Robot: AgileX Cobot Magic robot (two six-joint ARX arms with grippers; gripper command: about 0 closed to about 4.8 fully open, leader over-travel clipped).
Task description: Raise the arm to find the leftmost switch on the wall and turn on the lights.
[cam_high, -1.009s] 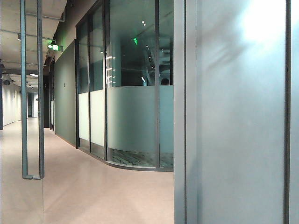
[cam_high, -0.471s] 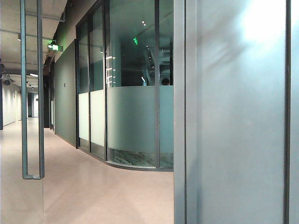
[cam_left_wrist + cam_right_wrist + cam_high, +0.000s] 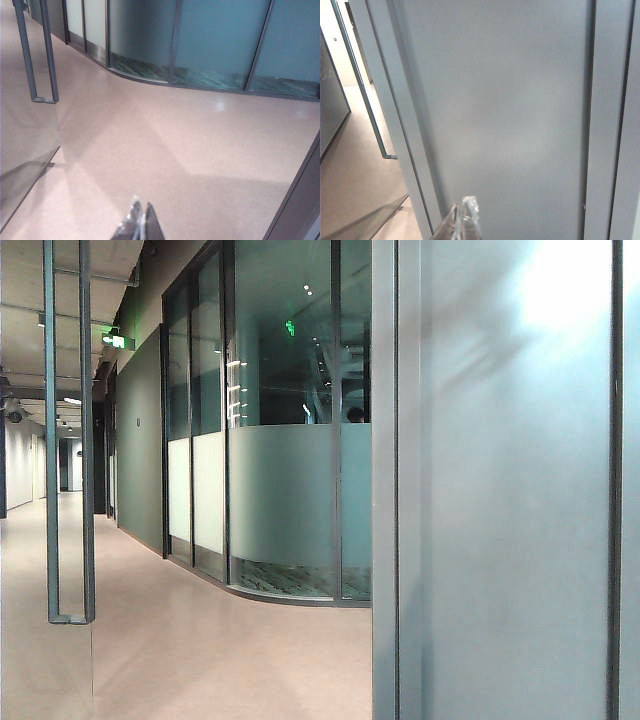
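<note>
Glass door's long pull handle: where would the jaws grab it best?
Probably the pull handle on its long upright bar, jaws spanning it sideways, coming straight from the front: slim, vertical, clear of the glass. The left gripper is shut above the floor; right gripper shut facing the grey panel.

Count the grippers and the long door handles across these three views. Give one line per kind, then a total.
Grippers: 2, the left gripper shut above the floor and the right gripper shut facing the grey panel
Door handles: 1, the door handle on the glass door
Total: 3
</note>
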